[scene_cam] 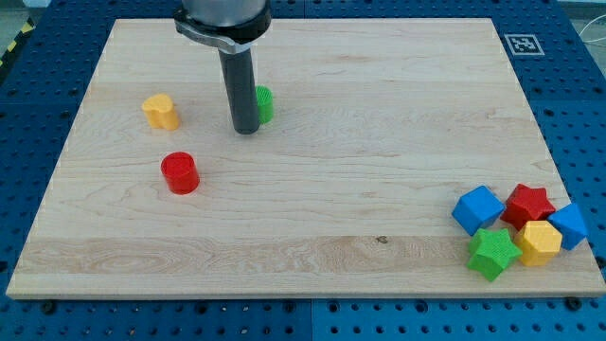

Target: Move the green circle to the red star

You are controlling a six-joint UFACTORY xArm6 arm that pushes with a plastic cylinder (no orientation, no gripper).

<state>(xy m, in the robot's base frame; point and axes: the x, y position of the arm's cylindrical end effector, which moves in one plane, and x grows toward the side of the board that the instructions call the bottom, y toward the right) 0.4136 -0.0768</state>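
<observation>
The green circle (264, 103) sits in the board's upper left part, mostly hidden behind my rod. My tip (246, 131) rests on the board just left of and below it, touching or nearly touching it. The red star (528, 205) lies at the view's lower right, inside a cluster of blocks, far from the green circle.
Around the red star are a blue block (477, 209), another blue block (570, 225), a yellow block (540, 242) and a green star (492, 253). A yellow block (161, 111) and a red cylinder (179, 173) lie at the left. The wooden board (379, 114) ends close to the cluster.
</observation>
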